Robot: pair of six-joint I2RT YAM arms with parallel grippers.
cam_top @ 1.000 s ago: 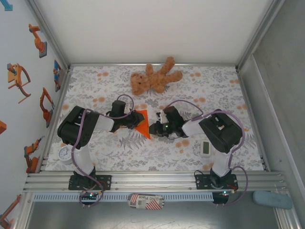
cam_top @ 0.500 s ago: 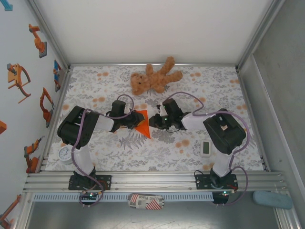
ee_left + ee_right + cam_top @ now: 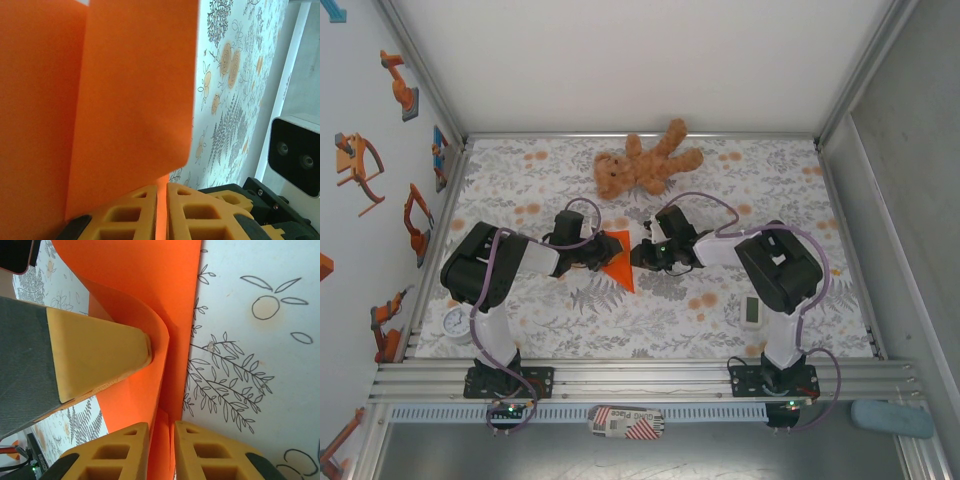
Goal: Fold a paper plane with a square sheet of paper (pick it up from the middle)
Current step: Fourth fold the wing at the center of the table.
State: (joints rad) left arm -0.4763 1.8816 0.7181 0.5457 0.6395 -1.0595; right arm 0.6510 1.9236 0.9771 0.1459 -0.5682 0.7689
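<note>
- Square sheet of paper, bright orange and partly folded to a pointed shape, is found at the middle of the table, at 6 o'clock from the teddy bear.
- It is clamped from one side: the left gripper is closed on its 9 o'clock edge and the right gripper is part open at its 3 o'clock edge.
- The sheet is judged to be very light, thin and limp. It is easily torn or creased wrongly, so it should be held near an edge or a crease, with little pull.
- From above, only a small triangle is seen.
- In the left wrist view, the paper passes through the narrow slit between the fingers.
- In the right wrist view, a curled flap is shown, with a yellow finger pressed against it.
</note>
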